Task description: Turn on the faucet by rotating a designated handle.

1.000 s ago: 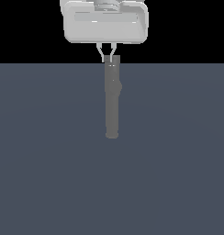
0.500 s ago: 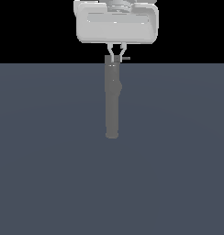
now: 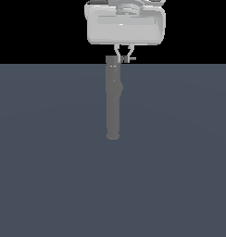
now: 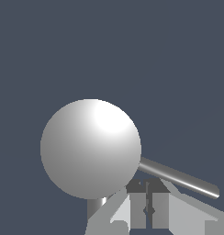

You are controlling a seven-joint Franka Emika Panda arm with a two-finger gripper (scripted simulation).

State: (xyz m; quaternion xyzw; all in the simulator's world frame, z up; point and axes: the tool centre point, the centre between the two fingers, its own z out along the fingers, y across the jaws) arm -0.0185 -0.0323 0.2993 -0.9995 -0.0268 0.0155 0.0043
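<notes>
Overhead, fingers beside faucet cap, handle being pushed round

You will find nothing to read here: no lettering, label, brand mark, number or sign shows in either view. The white boxy robot gripper carries a plain housing, the long matte grey column-like faucet just below it is bare, and the flat dark blue-grey floor beneath both is unmarked.
</notes>
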